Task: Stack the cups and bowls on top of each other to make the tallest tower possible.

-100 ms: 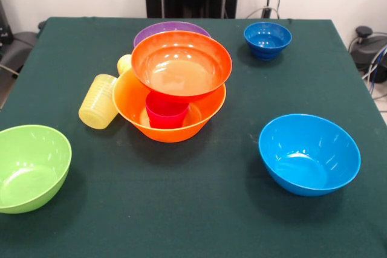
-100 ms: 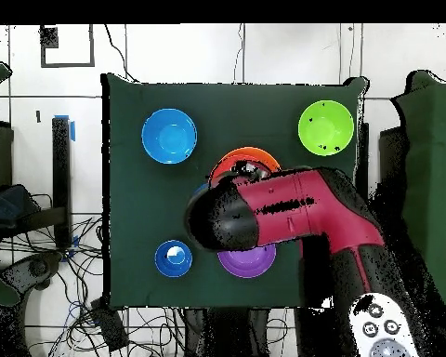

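Six bowls on the green table (image 1: pixel 199 222) from my front feed: the largest orange-yellow bowl (image 1: pixel 130 104) sits mid-table with a red-pink cup (image 1: pixel 165 112) standing upright inside it, and the red-orange bowl (image 1: pixel 181 64) rests on top of that cup, tilted a bit, so the tower (image 1: pixel 175 89) is three pieces. The purple bowl (image 1: pixel 170 28) sits just behind the tower, touching or nearly so, can't tell which. A ribbed pale yellow cup (image 1: pixel 98 101) lies on its side just left of the base bowl, and an orange-yellow cup (image 1: pixel 124 63) peeks out behind it against the stack. The lime green bowl (image 1: pixel 29 167) is front left, the light blue bowl (image 1: pixel 309 154) front right, the small dark blue bowl (image 1: pixel 267 39) back right, all well apart from the tower. In the overhead feed the red and black arm (image 2: pixel 292 209) lies across the middle of the table, right over the tower, covering most of it. I see no gripper in the front feed and can't make one out clearly in the overhead feed, so I cannot tell its state.
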Controlling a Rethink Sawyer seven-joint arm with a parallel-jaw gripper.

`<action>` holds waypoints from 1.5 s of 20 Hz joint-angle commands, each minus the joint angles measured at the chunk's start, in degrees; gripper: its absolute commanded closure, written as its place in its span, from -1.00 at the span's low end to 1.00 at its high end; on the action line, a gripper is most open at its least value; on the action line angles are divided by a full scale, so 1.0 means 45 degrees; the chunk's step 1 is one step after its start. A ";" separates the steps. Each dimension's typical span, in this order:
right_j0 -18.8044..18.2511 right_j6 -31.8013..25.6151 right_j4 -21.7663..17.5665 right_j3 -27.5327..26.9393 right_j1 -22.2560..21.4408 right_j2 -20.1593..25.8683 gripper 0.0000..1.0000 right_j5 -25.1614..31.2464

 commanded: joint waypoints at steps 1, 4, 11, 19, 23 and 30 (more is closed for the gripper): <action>-0.0616 -0.3739 -0.1134 0.0441 -0.0225 0.1584 -1.00 -0.0661; -0.1123 -0.3932 -0.1180 0.0737 -0.0713 0.2082 -1.00 -0.1064; -0.2794 -0.4348 -0.1253 0.1654 -0.0897 0.3368 -1.00 -0.1960; -0.5974 -0.4953 -0.0586 0.3872 -0.1606 0.6208 -1.00 -0.3432; -0.7062 -0.3827 -0.1205 0.4838 -0.1569 0.7350 -1.00 -0.4780; -0.7640 -0.2890 -0.1707 0.5174 -0.1395 0.8066 -1.00 -0.4967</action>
